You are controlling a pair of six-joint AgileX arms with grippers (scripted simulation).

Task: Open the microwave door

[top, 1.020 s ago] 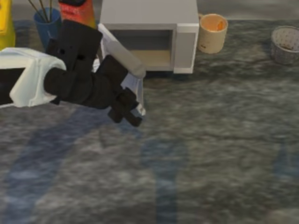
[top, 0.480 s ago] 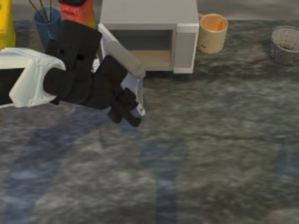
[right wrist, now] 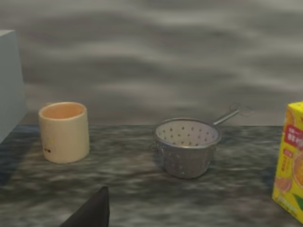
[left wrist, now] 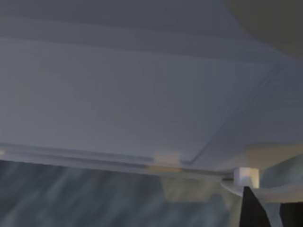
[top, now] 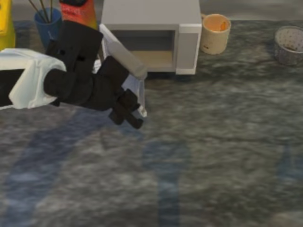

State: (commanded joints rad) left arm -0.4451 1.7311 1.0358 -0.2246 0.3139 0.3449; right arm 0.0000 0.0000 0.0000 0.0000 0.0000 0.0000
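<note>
Door [top: 127, 75]: swung out from microwave [top: 151, 33], beige cavity exposed; barely moved over the last second, so opening looks near done. Left claw [top: 129, 113] at door's outer edge, finger state cannot be told. Right arm unseen.

A matt, smooth finish is seen on the microwave [top: 151, 19]; the strainer [right wrist: 187, 146] looks metal, the table [top: 213, 156] mottled like stone.
</note>
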